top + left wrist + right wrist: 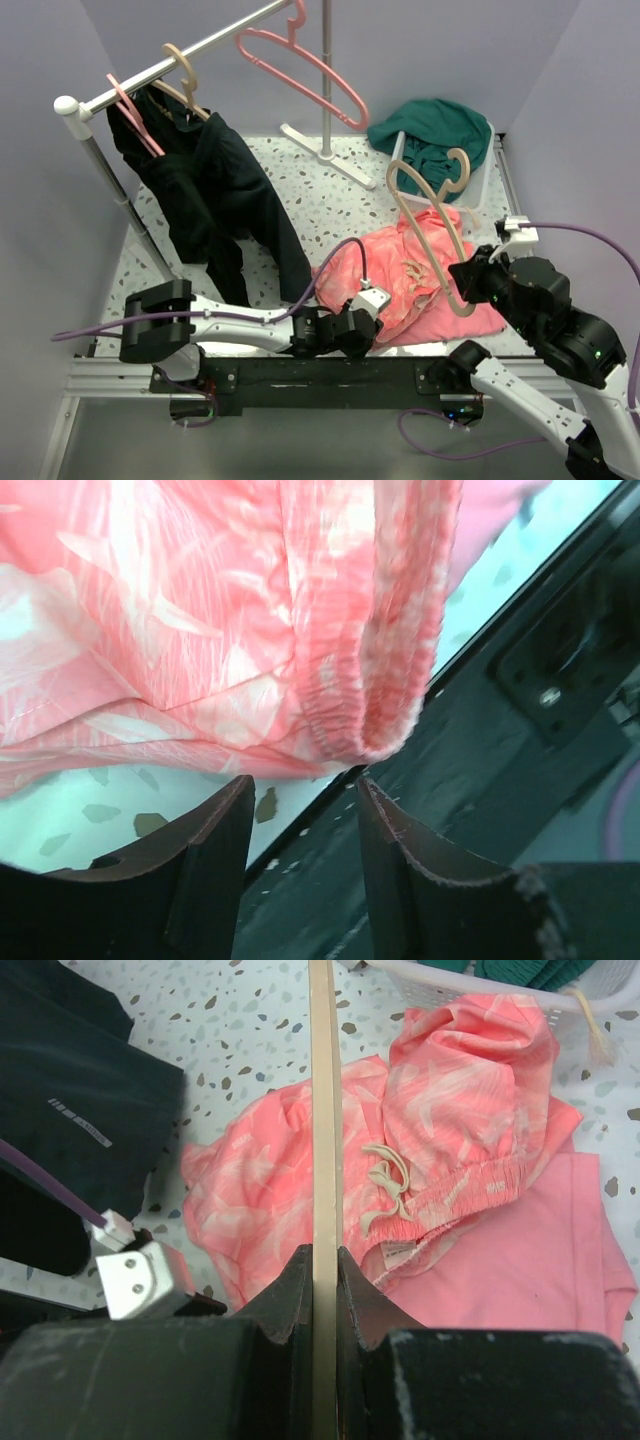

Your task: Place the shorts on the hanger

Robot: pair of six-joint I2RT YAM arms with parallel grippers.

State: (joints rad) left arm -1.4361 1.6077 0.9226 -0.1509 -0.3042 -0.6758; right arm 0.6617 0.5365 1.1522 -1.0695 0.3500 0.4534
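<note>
On the table (300, 190), the shorts (405, 280) lie crumpled, salmon-pink, mottled.

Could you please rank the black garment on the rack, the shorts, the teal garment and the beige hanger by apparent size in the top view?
1. black garment, raised nearer the camera.
2. shorts, edge against the pink cloth unclear.
3. teal garment, partly inside the basket.
4. hanger, a thin outline.

Thin, matt, mottled cloth shorts (270, 1190); smooth beige plastic hanger (322, 1110)
</note>
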